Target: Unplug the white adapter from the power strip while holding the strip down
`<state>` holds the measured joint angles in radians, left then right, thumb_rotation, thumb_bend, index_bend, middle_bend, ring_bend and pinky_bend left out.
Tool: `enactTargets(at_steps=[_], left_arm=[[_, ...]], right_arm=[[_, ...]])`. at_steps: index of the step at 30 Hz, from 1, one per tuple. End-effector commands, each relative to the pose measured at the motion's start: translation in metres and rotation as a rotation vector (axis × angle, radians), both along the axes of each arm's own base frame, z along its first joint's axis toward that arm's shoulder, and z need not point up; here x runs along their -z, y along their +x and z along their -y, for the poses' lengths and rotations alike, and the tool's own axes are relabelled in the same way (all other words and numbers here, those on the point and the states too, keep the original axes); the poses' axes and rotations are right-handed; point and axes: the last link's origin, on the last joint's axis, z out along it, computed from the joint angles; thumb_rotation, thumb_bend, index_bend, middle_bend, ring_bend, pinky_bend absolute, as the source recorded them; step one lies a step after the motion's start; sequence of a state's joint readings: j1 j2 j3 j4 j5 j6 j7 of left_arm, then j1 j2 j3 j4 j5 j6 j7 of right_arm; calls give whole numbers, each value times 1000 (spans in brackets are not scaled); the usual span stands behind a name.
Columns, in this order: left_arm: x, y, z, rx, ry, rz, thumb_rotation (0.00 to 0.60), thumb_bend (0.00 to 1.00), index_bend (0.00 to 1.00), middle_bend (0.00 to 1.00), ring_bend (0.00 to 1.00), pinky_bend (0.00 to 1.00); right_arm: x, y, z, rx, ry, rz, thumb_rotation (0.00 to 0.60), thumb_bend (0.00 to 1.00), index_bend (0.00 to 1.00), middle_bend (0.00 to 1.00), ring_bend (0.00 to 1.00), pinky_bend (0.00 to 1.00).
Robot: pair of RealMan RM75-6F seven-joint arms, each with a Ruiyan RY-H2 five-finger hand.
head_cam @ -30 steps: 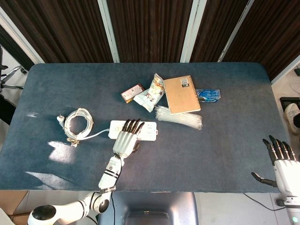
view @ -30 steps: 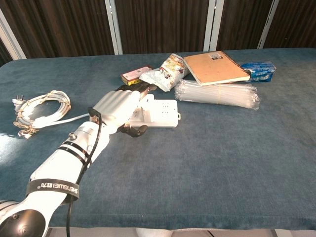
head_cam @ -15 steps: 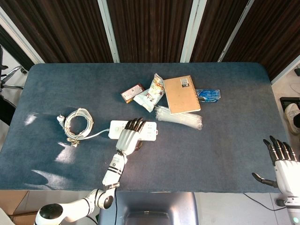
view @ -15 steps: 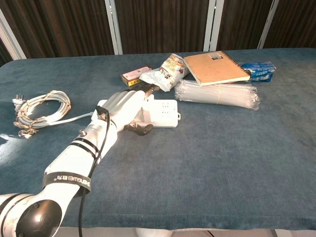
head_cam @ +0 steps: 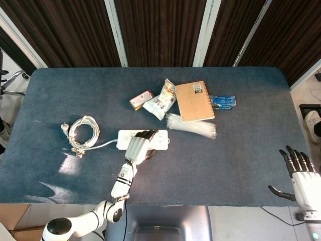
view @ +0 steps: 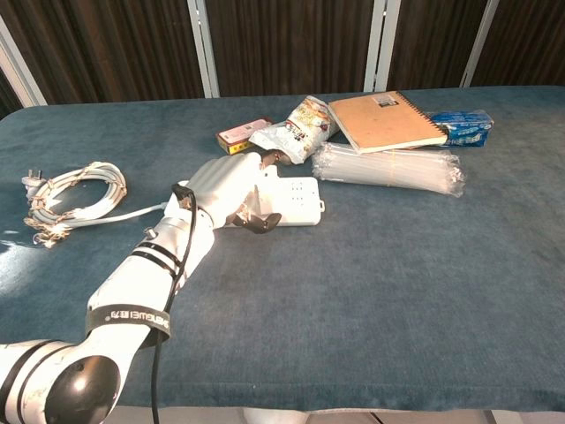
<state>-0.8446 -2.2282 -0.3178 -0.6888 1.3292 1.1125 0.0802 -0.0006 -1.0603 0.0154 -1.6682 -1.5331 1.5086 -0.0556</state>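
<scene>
The white power strip (head_cam: 161,140) lies flat near the table's middle, and its cord runs left to a coiled cable (head_cam: 83,132). My left hand (head_cam: 140,146) sits on the strip's middle, fingers curled over the top and thumb against the near side. In the chest view the same left hand (view: 231,188) wraps around the white adapter on the strip (view: 297,198), and the adapter is almost wholly hidden inside the hand. My right hand (head_cam: 301,173) hangs off the table's right front corner with its fingers spread and holds nothing.
Behind the strip lie a clear sleeve of straws (head_cam: 191,125), a brown notebook (head_cam: 194,101), a snack bag (head_cam: 161,101), a small reddish box (head_cam: 142,99) and a blue pack (head_cam: 223,102). The coiled cable (view: 75,198) is at the left.
My left hand's fingers were stretched flat over the strip and have curled in around the adapter. The forearm shifted slightly right. The right hand has barely moved.
</scene>
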Motion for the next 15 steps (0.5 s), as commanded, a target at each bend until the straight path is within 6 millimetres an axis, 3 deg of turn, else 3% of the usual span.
enactTargets(at_steps=[1, 5, 8, 15], left_arm=[[1, -1, 2, 16, 12, -6, 600, 389, 234, 287, 270, 337], [0, -3, 2, 24, 15, -11, 600, 398, 285, 337, 318, 390], [-1, -6, 5, 36, 28, -31, 600, 403, 308, 359, 338, 414], [0, -6, 11, 54, 30, -27, 600, 405, 318, 371, 350, 428]], right_arm=[[0, 1, 0, -13, 8, 4, 600, 201, 0, 0, 0, 0], [6, 8, 7, -76, 33, 24, 600, 201, 0, 0, 0, 0], [14, 14, 24, -133, 82, 6, 600, 220, 0, 0, 0, 0], [46, 43, 78, -281, 243, -30, 600, 480, 34, 29, 0, 0]])
